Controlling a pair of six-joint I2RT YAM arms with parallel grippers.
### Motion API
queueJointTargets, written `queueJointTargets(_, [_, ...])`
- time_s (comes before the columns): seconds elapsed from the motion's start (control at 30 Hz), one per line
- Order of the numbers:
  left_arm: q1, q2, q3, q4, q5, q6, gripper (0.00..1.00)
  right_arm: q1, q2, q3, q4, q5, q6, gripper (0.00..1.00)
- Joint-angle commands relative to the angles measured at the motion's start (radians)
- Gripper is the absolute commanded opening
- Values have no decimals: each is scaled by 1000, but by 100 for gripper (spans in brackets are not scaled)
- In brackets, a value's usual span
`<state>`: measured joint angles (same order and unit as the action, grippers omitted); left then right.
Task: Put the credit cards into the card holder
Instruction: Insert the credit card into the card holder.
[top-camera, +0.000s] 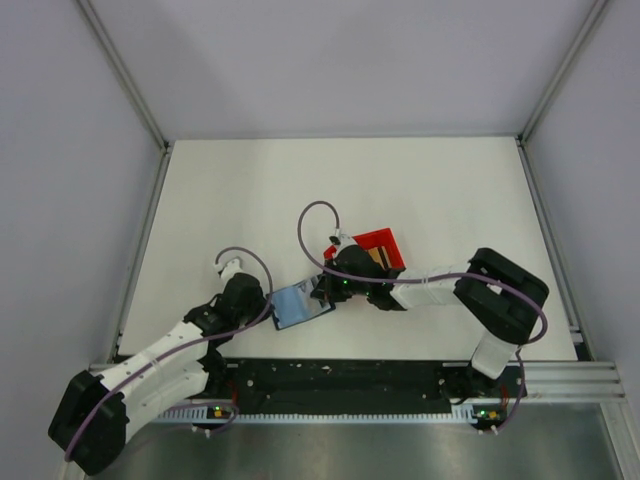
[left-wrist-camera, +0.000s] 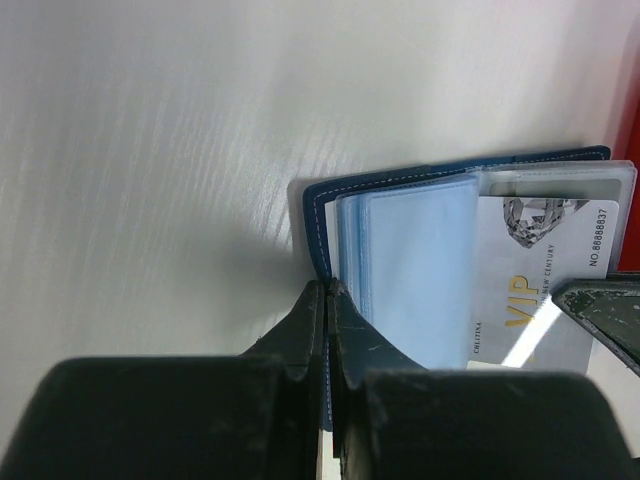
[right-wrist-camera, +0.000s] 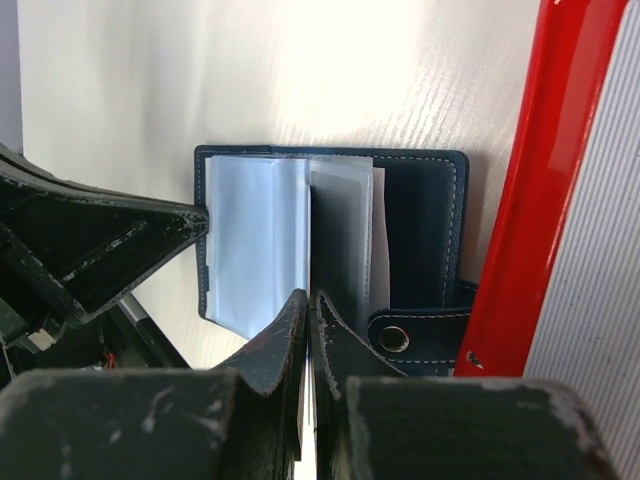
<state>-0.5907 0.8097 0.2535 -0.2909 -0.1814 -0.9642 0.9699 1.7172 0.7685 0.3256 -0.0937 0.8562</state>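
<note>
White table (top-camera: 420, 190), both arms reaching in to meet near its middle.

Red bin (top-camera: 378, 240) sits just behind the right arm's wrist. Orange spare cards (top-camera: 377, 256) are inside it, well within the right arm's reach. In the right wrist view the bin wall stands close beside the holder's snap tab, so there is little room on that side.

Card holder (top-camera: 300, 308) lies open on the table between the two grippers, its long axis running from one to the other. Pale blue sleeves are fanned up from the spine.

Left gripper (left-wrist-camera: 327, 300): jaws pressed together, pinching the holder's navy cover edge at the outer end and anchoring it.

Right gripper (right-wrist-camera: 309, 305): jaws closed on something thin, seen edge-on. Judged to be the white card (left-wrist-camera: 545, 290), the one printed "VIP".

The card lies over the holder's right half, toward the right gripper. Its upper edge looks tucked under a clear sleeve, but I can't tell how deep.

Key relation: the card must travel from the right jaws toward the spine and the left jaws, flat along the sleeve. Loose neighbouring sleeves may catch its leading edge.
</note>
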Motion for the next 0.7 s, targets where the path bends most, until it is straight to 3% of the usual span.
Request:
queueJointTargets(0.0, [-4, 6, -5, 22, 16, 8, 0, 4, -70, 9, 6, -8, -28, 0])
queueJointTargets(0.33, [-6, 5, -3, 19, 16, 7, 0, 3, -45, 52, -22, -1, -45, 0])
queueJointTargets(0.67, [-6, 3, -8, 25, 22, 10, 0, 3, 31, 51, 67, -54, -14, 0])
